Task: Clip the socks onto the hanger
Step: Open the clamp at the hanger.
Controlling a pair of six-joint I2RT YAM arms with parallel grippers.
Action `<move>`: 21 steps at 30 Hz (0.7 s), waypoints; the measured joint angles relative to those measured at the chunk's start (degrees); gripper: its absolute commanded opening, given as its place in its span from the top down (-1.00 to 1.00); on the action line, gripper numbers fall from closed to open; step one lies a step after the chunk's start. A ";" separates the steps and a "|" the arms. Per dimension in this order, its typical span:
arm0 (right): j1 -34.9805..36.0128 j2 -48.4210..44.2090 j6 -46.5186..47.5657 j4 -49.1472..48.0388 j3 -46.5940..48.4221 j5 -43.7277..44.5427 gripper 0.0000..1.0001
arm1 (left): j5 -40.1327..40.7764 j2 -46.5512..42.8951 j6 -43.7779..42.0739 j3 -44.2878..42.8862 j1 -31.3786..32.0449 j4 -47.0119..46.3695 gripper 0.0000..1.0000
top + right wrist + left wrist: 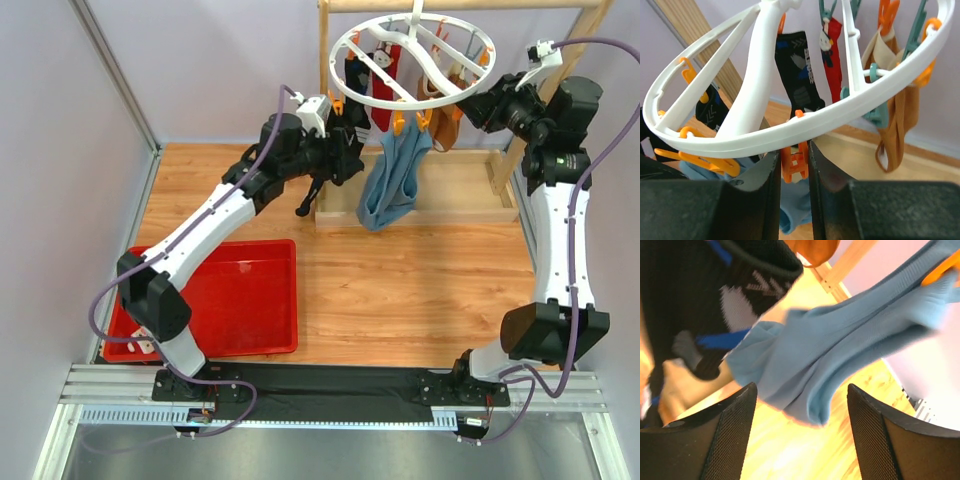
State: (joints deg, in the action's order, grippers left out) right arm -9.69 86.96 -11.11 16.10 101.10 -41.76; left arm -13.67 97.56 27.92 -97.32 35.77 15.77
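The white ring hanger (415,62) hangs from the wooden rack at the back. A light blue sock (393,182) hangs from orange clips on its near rim. My left gripper (348,152) is open just left of that blue sock (840,340), whose lower fold lies above the gap between its fingers, nothing gripped. A black sock with a white patch (735,295) hangs beside it. My right gripper (794,150) is shut on an orange clip (795,165) under the hanger rim (850,107). A black sock (797,70), a red sock (831,45) and a tan sock (895,115) hang clipped further back.
A red tray (240,300) lies on the table at the front left. The pale wooden rack's post (545,110) stands close behind my right arm, and its base (450,190) lies under the hanger. Walls close in the left side and the back.
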 measured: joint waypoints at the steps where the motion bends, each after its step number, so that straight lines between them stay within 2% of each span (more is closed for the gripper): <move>1: 0.68 -0.76 -0.13 2.38 0.13 2.19 1.00 | 0.04 -0.83 -0.07 -0.02 -0.37 0.92 -0.57; 4: 2.58 -2.89 -0.48 7.85 0.72 6.99 1.00 | 0.68 -5.44 -1.18 0.02 -1.01 6.14 -0.45; 8: 3.67 -5.57 -2.08 13.07 2.10 11.54 0.99 | 4.90 -16.50 -1.90 3.48 -0.76 13.25 -0.43; 11: 3.87 -7.41 -3.61 14.75 2.10 12.94 1.00 | 12.15 -28.72 -0.24 9.46 -0.76 20.79 -0.43; 12: 4.20 -7.87 -4.07 15.23 2.14 13.29 1.00 | 15.04 -32.35 1.01 11.28 -0.90 24.13 -0.48; 15: 5.66 -8.59 -4.74 16.76 2.25 14.36 1.00 | 22.49 -39.15 5.62 14.86 -1.51 34.99 -0.52; 16: 6.34 -8.72 -4.79 17.35 2.25 14.82 1.00 | 25.55 -40.74 8.09 15.96 -2.32 39.45 -0.57; 17: 6.93 -8.76 -4.83 17.81 2.25 15.23 1.00 | 27.74 -41.46 10.14 16.96 -3.52 43.34 -0.77; 19: 7.82 -8.79 -4.94 18.03 2.08 15.80 1.00 | 29.64 -42.12 12.90 20.09 -6.97 47.84 -0.78; 21: 8.17 -9.01 -4.96 17.97 1.42 16.24 1.00 | 28.39 -42.25 14.45 24.55 -13.84 50.21 -0.71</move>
State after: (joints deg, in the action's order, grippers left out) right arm -1.52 77.95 -16.08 34.06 102.52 -25.52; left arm 14.72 55.31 42.37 -72.77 21.93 65.98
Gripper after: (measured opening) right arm 0.229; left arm 0.882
